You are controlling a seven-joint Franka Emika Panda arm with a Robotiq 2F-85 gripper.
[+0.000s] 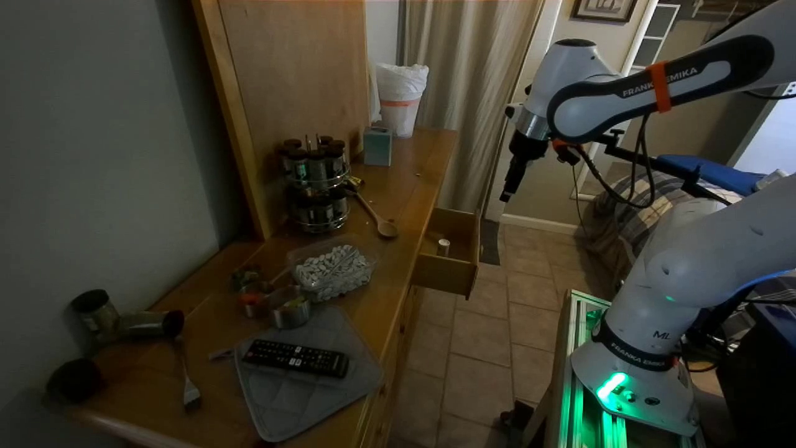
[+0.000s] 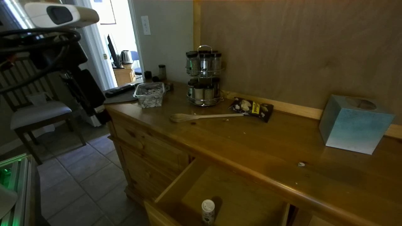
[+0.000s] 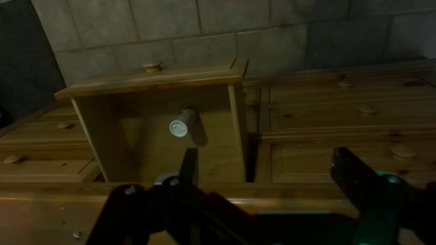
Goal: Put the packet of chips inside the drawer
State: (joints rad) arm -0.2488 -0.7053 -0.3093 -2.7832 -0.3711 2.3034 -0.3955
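The chip packet [image 2: 252, 108] is black with a yellow label and lies on the wooden counter, against the back edge near the spice rack. In an exterior view only a small part of the packet [image 1: 354, 182] shows behind the rack; it is out of the wrist view. The light-brown wooden drawer [image 1: 444, 279] is pulled open, also in an exterior view [image 2: 180, 185] and the wrist view [image 3: 153, 84]. A white cylindrical container [image 3: 184, 123] stands inside it. My gripper [image 3: 265, 151] is open and empty, above and apart from the drawer and counter. It shows in both exterior views [image 1: 505, 198] [image 2: 102, 115].
A wooden spoon [image 2: 201, 117] lies with its handle end by the packet. The spice rack [image 2: 204, 77], a blue tissue box [image 2: 351, 125] and a clear tub [image 2: 150, 95] stand on the counter. A remote [image 1: 295, 358] lies on a grey mat [image 1: 311, 404].
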